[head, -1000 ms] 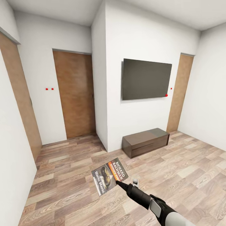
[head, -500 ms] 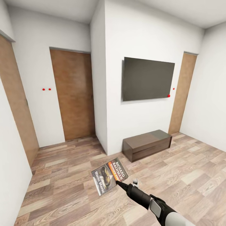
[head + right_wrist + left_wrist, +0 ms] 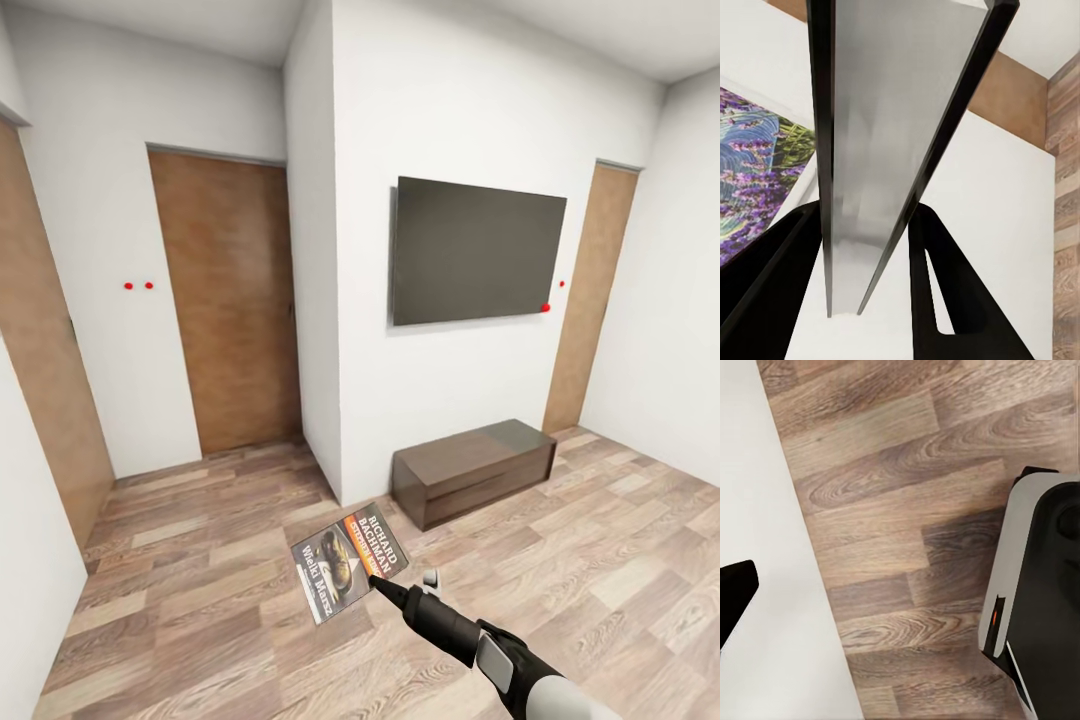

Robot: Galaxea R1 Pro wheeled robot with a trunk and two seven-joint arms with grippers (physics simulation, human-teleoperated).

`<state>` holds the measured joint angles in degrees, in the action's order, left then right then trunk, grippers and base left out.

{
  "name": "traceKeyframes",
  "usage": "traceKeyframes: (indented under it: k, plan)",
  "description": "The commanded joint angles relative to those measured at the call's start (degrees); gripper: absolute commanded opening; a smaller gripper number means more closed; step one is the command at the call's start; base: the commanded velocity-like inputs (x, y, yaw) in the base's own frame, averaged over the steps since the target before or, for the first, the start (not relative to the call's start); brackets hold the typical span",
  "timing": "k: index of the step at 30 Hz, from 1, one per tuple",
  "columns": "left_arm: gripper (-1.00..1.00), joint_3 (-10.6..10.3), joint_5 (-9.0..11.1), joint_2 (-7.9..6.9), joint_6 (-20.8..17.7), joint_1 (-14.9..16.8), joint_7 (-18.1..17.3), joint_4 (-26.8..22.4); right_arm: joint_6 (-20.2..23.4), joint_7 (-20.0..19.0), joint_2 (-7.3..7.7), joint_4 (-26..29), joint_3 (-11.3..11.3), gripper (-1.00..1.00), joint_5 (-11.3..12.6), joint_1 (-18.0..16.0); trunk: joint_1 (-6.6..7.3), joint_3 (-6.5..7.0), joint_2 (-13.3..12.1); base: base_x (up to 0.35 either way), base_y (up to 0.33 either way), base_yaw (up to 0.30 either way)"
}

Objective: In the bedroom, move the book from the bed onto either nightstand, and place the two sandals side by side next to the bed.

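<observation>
The book (image 3: 348,562), a thin paperback with an orange band and white "RICHARD BACHMAN" lettering, hangs flat above the wood floor in the head view. My right gripper (image 3: 378,583) is shut on its near corner, the black arm reaching in from the lower right. In the right wrist view the book (image 3: 870,150) stands edge-on between the two black fingers (image 3: 945,292), clamped. One black fingertip (image 3: 735,592) of my left gripper shows at the picture's edge over the white wall, far from the middle and with nothing in it. The bed, nightstand and sandals are out of view.
Ahead, a white wall corner juts out, carrying a dark TV (image 3: 475,250), with a long low dark-brown bench (image 3: 475,470) under it. Brown doors stand at left (image 3: 225,300), far left (image 3: 40,330) and right (image 3: 590,290). My own base (image 3: 1042,600) and a white wall (image 3: 765,510) flank the left arm.
The whole head view has shifted, so the camera moved: walls and doors spread outward as if nearer. The book and right gripper keep their place in the picture.
</observation>
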<state>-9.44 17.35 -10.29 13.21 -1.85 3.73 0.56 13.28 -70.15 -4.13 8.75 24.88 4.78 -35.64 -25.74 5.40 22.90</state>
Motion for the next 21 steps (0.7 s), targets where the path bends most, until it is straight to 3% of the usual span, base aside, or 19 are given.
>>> traceKeyframes:
  k: [1, 10, 21]
  plan:
    - [1.00, -0.49, 0.37, 0.01, 0.23, 0.00, 0.13, 0.06, 0.61, -0.07, 0.00, 0.05, -0.01, -1.00, 0.58, 0.02, -0.04, 0.00, 0.02, 0.275, 0.000, 0.000]
    - [1.00, -0.49, 0.39, 0.01, 0.23, 0.00, 0.13, 0.05, 0.61, -0.07, 0.00, 0.04, 0.00, -1.00, 0.58, 0.04, -0.04, 0.00, 0.02, 0.272, 0.000, -0.036]
    - [1.00, -0.49, 0.32, 0.02, 0.23, 0.00, 0.13, 0.01, 0.61, -0.09, 0.00, 0.04, -0.01, -1.00, 0.58, 0.03, -0.04, 0.00, 0.02, 0.239, 0.000, -0.224]
